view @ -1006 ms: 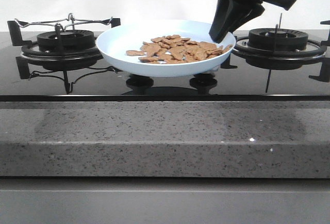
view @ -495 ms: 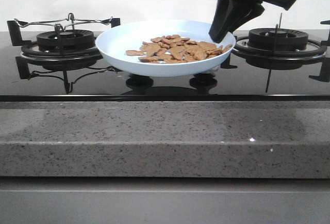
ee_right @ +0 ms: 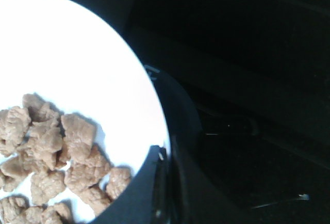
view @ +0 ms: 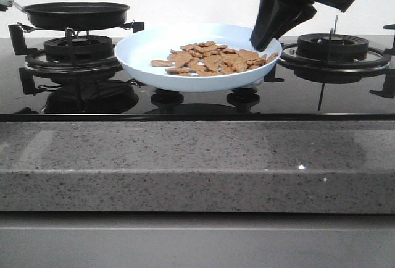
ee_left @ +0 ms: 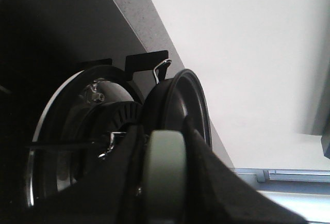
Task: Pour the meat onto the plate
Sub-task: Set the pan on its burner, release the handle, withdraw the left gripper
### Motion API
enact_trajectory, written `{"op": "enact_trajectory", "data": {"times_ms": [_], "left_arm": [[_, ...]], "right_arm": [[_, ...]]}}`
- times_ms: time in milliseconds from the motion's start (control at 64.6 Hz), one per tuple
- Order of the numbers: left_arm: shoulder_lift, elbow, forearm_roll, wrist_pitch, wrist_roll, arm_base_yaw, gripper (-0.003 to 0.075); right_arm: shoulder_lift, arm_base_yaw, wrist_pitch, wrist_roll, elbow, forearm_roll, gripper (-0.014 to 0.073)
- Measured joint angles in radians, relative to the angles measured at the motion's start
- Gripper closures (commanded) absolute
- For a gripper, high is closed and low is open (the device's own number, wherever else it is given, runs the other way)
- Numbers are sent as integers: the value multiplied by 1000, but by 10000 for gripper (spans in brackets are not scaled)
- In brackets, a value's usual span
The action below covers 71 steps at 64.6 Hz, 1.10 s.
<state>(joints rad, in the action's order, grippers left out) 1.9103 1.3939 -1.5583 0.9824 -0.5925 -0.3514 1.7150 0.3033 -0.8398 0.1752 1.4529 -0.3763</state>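
Observation:
The pale blue plate [view: 145, 49] stands at the middle of the hob with the heap of tan meat [view: 213, 58] on it. My right gripper [view: 259, 41] is shut on the plate's right rim. In the right wrist view its fingers pinch the rim [ee_right: 165, 154] of the plate [ee_right: 77, 64] beside the meat [ee_right: 51, 152]. The black frying pan [view: 74, 15] hovers level just above the left burner. My left gripper [ee_left: 164, 136] is shut on the pan's pale grey-green handle [ee_left: 164, 177], with the pan [ee_left: 180, 100] seen edge-on.
The left burner [view: 77, 52] with its wire grate lies under the pan. The right burner [view: 333, 49] is beside my right arm. Two black knobs [view: 166, 98] sit before the plate. The speckled stone counter edge [view: 197, 157] runs along the front.
The frying pan has come down from the top left of the view to just above the left burner. The plate, the meat and my right gripper have not moved.

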Motion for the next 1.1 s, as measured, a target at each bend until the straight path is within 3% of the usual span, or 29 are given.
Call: {"op": "enact_trajectory", "data": {"times_ms": [294,340,573,665,867,1099], "left_arm": [[0,0,50,8,4,0,225],[0,0,54,22,4,0,196],[0,6,141,82,4,0,196],[0,6,171,121,4,0,223],[-2,6,225,179,4,0,366],[-32,6,271,196,4,0,717]], "right_arm": [[0,0,0,0,0,0,655],[0,0,0,0,0,0,655],[0,0,0,0,0,0,655],[0,0,0,0,0,0,655],[0,0,0,0,0,0,655],[0,0,0,0,0,0,655]]}}
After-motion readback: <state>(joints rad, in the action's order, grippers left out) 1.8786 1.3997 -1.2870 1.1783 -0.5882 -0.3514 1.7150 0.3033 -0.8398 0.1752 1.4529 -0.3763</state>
